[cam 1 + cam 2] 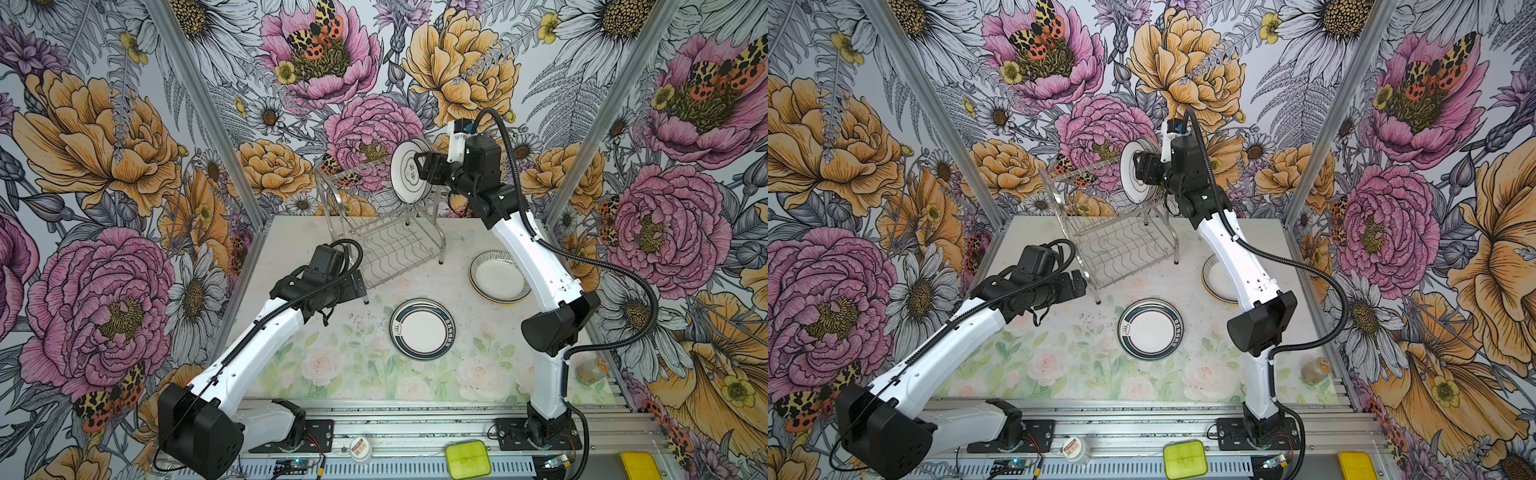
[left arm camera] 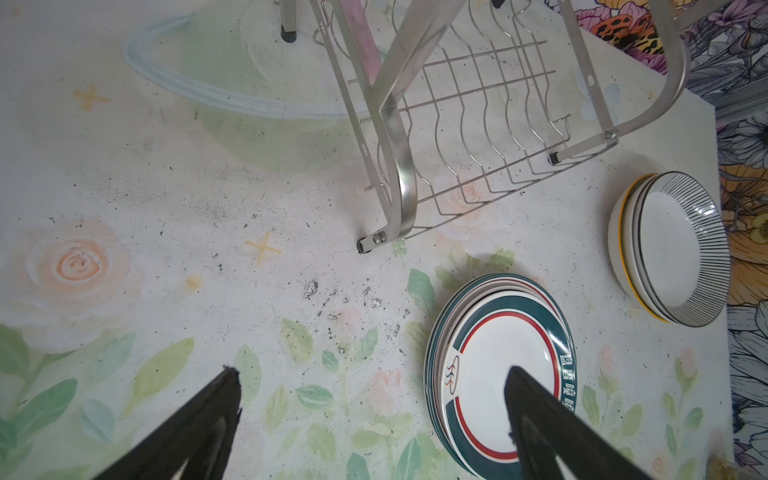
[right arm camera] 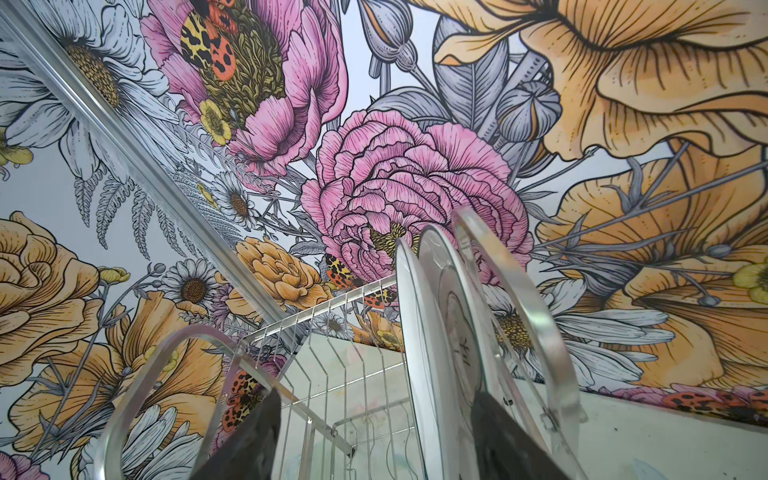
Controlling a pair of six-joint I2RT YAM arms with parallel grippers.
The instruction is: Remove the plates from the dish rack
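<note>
**Plates stand in the dish rack with a gripper around them**

Two plates (image 3: pixel 415 353) stand on their edges at the right end of the top shelf of the dish rack (image 1: pixel 388 249). They lean close together, just beside the rack's end loop (image 3: pixel 519 291). The front plate (image 1: pixel 404 187) is white with thin dark rings and a little cloud mark.

The right gripper (image 1: pixel 417 164) is up there too. In the right wrist view, one finger (image 3: pixel 245 432) is out in front of the plates with a gap. The other finger (image 3: pixel 511 440) is down behind them, next to the loop. So its jaws are apart, one on each side of the plates, and are not squeezing yet.

Two piles of plates lie flat on the flowery table (image 1: pixel 332 353). The pile with teal bands (image 1: pixel 422 328) is near the middle, in front of the rack. The pile with striped rims (image 1: pixel 498 276) is to the right of the rack, close to the right arm.

The left gripper (image 1: pixel 360 286) hangs low over the table, near the rack's front foot. Its jaws are wide apart and hold nothing
</note>
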